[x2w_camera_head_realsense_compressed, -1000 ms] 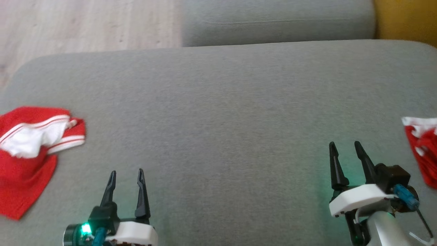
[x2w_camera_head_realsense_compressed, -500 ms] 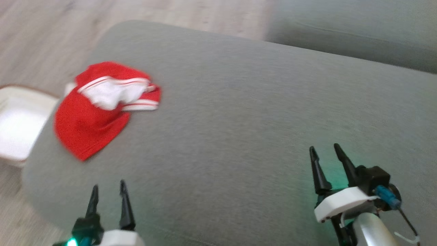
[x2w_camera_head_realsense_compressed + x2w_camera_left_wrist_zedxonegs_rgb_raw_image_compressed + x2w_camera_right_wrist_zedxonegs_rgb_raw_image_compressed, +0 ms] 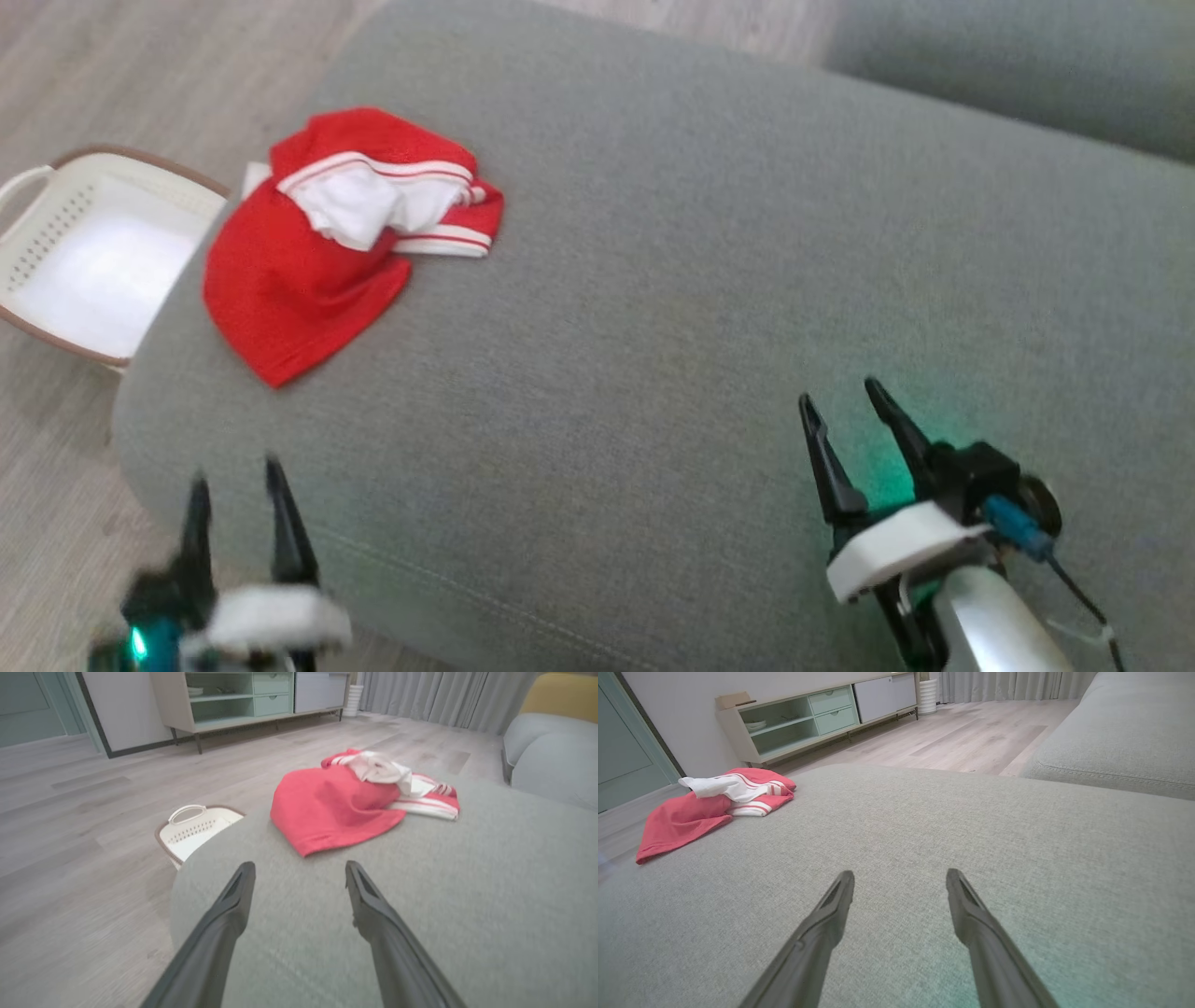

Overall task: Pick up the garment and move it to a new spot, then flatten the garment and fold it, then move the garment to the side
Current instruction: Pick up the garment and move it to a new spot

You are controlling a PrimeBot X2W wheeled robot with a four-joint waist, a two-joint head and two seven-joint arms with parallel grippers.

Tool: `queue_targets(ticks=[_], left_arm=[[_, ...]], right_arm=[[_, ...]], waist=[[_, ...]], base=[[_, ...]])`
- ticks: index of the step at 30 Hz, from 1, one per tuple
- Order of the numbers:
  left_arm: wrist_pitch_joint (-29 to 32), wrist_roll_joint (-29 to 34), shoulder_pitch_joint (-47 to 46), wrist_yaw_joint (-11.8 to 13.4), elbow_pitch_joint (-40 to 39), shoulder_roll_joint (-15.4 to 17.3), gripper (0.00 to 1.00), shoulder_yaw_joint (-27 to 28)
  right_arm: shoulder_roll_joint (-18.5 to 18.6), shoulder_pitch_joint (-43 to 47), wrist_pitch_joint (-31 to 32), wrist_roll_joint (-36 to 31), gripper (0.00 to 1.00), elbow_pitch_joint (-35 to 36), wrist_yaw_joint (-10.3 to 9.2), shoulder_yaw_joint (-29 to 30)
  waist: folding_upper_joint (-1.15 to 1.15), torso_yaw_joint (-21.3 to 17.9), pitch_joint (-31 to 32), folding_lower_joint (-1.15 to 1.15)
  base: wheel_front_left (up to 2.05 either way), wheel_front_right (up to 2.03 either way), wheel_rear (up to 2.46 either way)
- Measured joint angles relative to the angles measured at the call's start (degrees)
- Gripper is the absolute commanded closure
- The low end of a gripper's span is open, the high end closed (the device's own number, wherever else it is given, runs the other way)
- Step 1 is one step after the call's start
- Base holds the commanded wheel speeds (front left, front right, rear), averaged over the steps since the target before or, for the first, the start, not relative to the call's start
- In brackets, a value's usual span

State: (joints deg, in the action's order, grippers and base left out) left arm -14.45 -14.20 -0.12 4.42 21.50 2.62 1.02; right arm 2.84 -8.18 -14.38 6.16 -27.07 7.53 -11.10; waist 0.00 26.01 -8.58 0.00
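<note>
Since a second ago the head camera has swung left; nothing on the sofa (image 3: pixel 653 280) has shifted. Left jaws, at its near edge, and right jaws, over the seat, stand wide and empty. Bare seat lies ahead. The garment (image 3: pixel 299 280) lies crumpled by the far left edge, red with white stripes; a basket (image 3: pixel 42 233) sits on the floor beyond.

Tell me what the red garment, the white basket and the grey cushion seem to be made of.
Red garment: probably soft knit cloth, matte; it lies in limp crumpled folds.
White basket: likely rigid plastic, smooth; rows of moulded holes in its wall.
Grey cushion: woven upholstery fabric, matte; a fine weave and stitched seam show.
</note>
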Motion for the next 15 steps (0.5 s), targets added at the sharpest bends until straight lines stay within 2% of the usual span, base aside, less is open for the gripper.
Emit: queue_targets(ticks=[3, 7, 12, 15], left_arm=[[0.0, 0.8, -5.9, -1.8, 0.0, -0.2, 0.00, 2.3], [0.0, 1.3, -15.4, -3.9, 1.2, -0.1, 0.00, 5.7], [-0.3, 1.3, -26.3, -7.0, 8.3, 2.1, 0.00, 8.5], [-0.3, 1.7, -31.8, -7.8, 13.1, 3.8, 0.00, 9.4]], right_arm=[[0.6, -1.7, 0.0, -0.8, 0.00, 1.7, 0.00, -0.8], [3.3, -4.5, 0.0, -1.7, 0.00, 4.6, 0.00, -1.7], [5.7, -7.0, 0.1, -1.9, 0.00, 7.9, 0.00, -2.6], [6.6, -8.5, 0.4, -1.9, 0.00, 10.4, 0.00, -3.2]], waist=[[0.00, -0.9, -2.5, 0.00], [0.00, -2.1, -6.5, 0.01], [0.00, -3.9, -11.5, 0.02], [0.00, -5.1, -14.4, 0.02]], base=[[0.00, 0.00, 0.00], [0.00, 0.00, 0.00], [0.00, 0.00, 0.00], [0.00, 0.00, 0.00]])
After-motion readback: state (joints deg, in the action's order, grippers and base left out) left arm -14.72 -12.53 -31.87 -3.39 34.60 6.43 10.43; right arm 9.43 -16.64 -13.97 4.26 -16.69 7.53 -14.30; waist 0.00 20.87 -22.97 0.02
